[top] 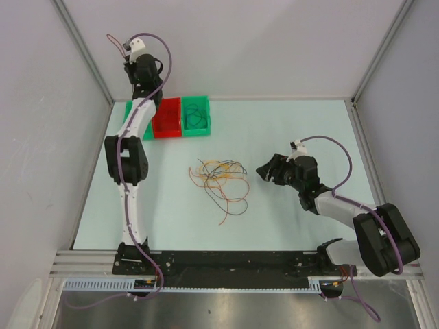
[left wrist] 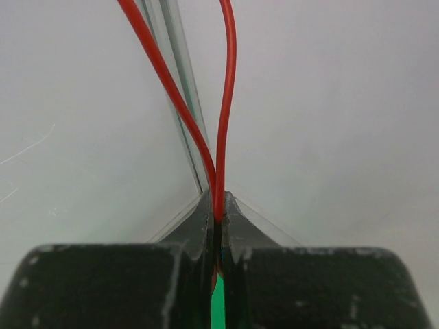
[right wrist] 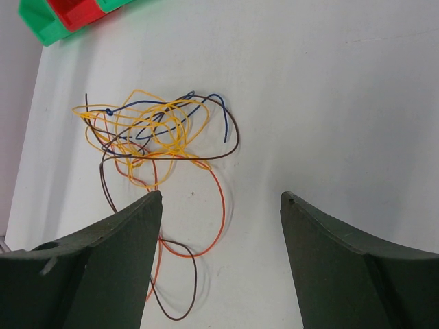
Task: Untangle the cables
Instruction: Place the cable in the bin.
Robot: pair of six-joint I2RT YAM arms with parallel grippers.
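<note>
A tangle of thin cables (top: pixel 219 179) in yellow, orange, blue and dark brown lies in loose loops mid-table. In the right wrist view this tangle (right wrist: pixel 158 130) spreads up and left of my fingers, and an orange loop (right wrist: pixel 218 205) reaches in between them. My right gripper (top: pixel 266 169) (right wrist: pixel 221 197) hovers open just right of the pile, holding nothing. My left gripper (top: pixel 129 51) is raised high at the far left above the bins. It (left wrist: pixel 218 200) is shut on a red cable (left wrist: pixel 225 103), whose two strands rise from the jaws.
Three bins stand in a row at the far left of the table. One is a green bin (top: pixel 130 115) partly under the left arm. Beside it are a red bin (top: pixel 167 118) and a green bin (top: pixel 196 115) with dark cables inside. Enclosure walls surround the table.
</note>
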